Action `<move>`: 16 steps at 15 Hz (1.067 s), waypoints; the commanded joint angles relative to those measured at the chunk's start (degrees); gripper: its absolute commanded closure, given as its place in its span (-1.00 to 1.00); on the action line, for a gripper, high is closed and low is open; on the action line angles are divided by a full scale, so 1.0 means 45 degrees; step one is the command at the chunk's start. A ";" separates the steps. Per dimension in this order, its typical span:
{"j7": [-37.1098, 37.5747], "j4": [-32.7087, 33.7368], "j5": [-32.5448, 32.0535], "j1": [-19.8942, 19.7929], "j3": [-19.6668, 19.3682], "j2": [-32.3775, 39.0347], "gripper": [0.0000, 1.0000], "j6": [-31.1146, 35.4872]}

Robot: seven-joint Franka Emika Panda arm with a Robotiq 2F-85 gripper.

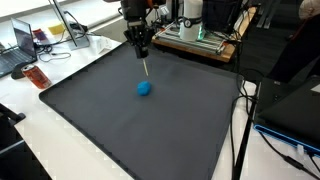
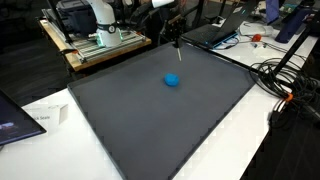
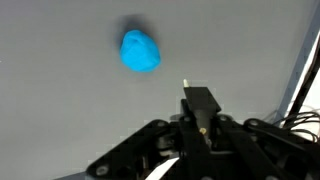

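1. Closest to the lens in the wrist view, the gripper (image 3: 200,128) fills the bottom edge, jaws pinched tight on a thin light-coloured stick (image 3: 200,104) with a pale tip.
2. Up and to the left of that tip sits the blue lump (image 3: 140,52), clear of it, on the grey mat (image 3: 60,110).
3. In both exterior views the gripper hangs over the mat's far half. The stick slants down toward the lump, and its tip looks just short of it, not touching as far as I can tell.
4. Here's the risk as I read it: the lump looks rounded and loose, so an off-centre poke could send it rolling away.
5. Another one: a slim stick held in a two-finger pinch may pivot or slip if its tip jams into the mat.
6. Cables (image 2: 285,85) lie just off the mat's edge, and a runaway lump could end up among them.
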 commanded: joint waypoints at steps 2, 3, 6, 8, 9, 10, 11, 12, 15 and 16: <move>0.0147 0.0933 -0.0185 -0.0243 -0.0011 0.0875 0.94 -0.0712; 0.0066 0.1036 -0.0081 -0.0298 0.0015 0.1018 0.94 -0.0775; -0.0108 0.1254 0.0129 -0.0496 0.0078 0.1465 0.94 -0.0729; -0.0394 0.1425 0.0501 -0.0717 0.0157 0.1709 0.94 -0.0694; -0.0379 0.1523 0.0525 -0.0817 0.0157 0.1826 0.94 -0.0728; -0.0576 0.1639 0.0794 -0.0984 0.0201 0.1916 0.94 -0.0786; -0.0659 0.1745 0.0982 -0.1131 0.0221 0.2003 0.94 -0.0831; -0.0873 0.1864 0.1298 -0.1316 0.0267 0.2093 0.94 -0.0924; -0.1835 0.2222 0.2611 -0.1926 0.0441 0.2393 0.94 -0.1259; -0.2407 0.2344 0.3259 -0.2150 0.0530 0.2477 0.94 -0.1422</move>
